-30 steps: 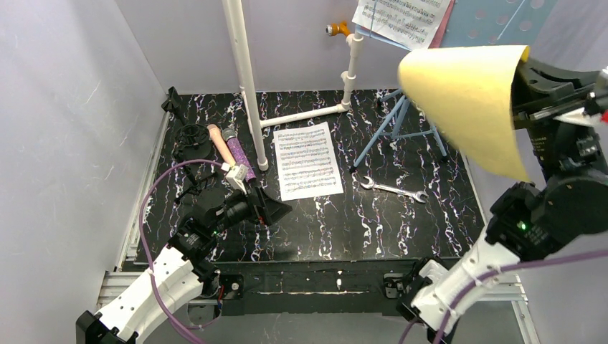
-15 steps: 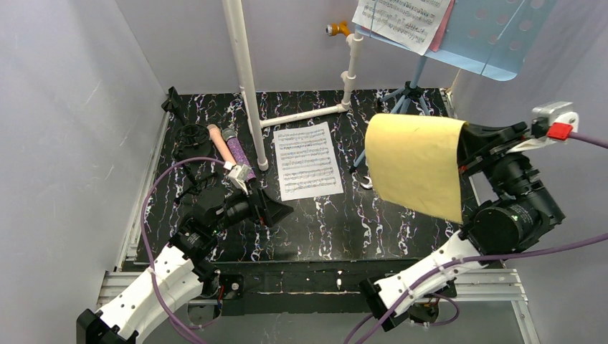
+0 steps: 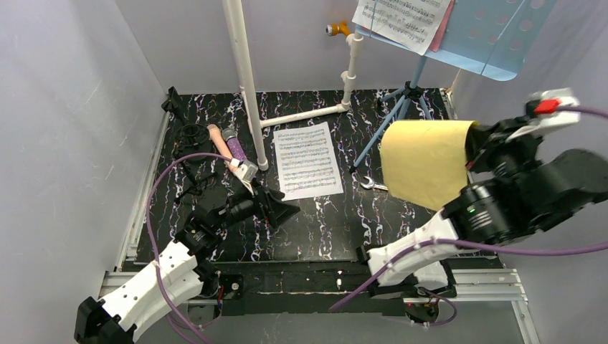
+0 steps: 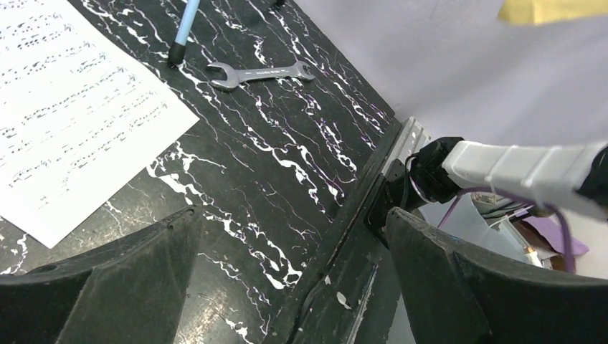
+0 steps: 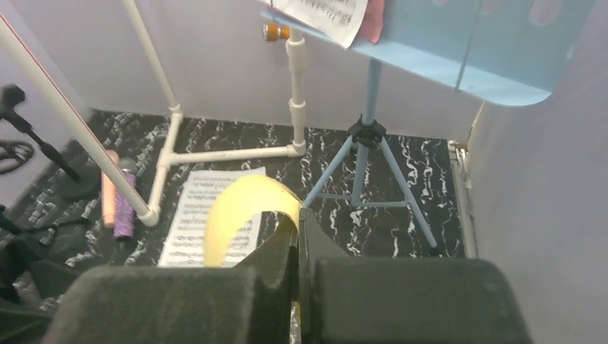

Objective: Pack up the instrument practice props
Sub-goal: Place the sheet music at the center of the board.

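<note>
Right gripper [image 3: 479, 147] is pinched shut on one edge of a yellow sheet [image 3: 423, 163], holding it in the air over the right side of the counter [image 3: 337, 222]. The sheet curls away from the gripper toward the middle and hangs partly over the silver wrench [image 4: 262, 72]. I take it for one of the loose pages. The white sheet-music page [image 3: 307, 159] lies flat, lower and to the left of it. Its long axis runs from the near edge toward the back wall, between the upright white pipe [image 3: 247, 86] and the legs of the light-blue music rack [image 3: 495, 36]. Left gripper [image 3: 276, 209] hovers low with its jaws spread wide and nothing between them, just off that page's near edge, so I judge it the closer arm for it. The peach microphone [image 3: 217, 140] and purple glitter microphone [image 3: 235, 148] lie side by side beyond the pipe, further left.
</note>
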